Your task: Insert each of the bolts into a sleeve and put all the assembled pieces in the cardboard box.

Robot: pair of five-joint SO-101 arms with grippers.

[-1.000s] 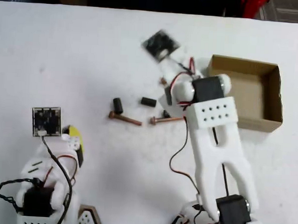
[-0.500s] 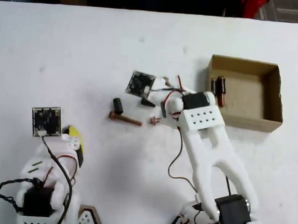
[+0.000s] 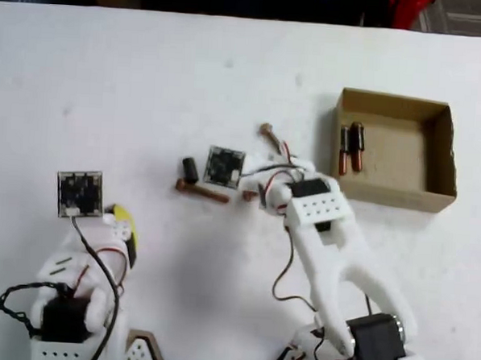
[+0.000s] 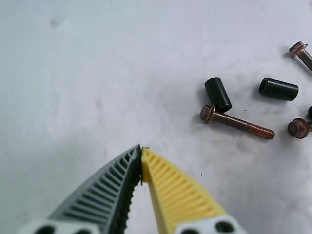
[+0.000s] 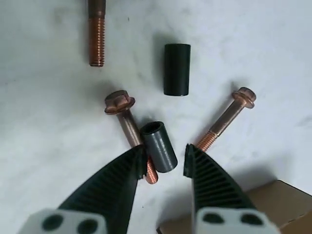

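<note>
two assembled pieces lie in the cardboard box. the right gripper has swung back from over the box to the loose parts beside it, part open and empty, straddling a sleeve for the next assembly. the left gripper, far from the box, is closed on nothing.

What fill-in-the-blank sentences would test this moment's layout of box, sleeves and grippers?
1. The brown cardboard box holds ___ assembled pieces.
2. The left gripper, with one grey and one yellow finger, is ___.
3. The open right gripper has a black cylindrical ___ between its fingers, above the white table.
Missing words: two; shut; sleeve.
</note>
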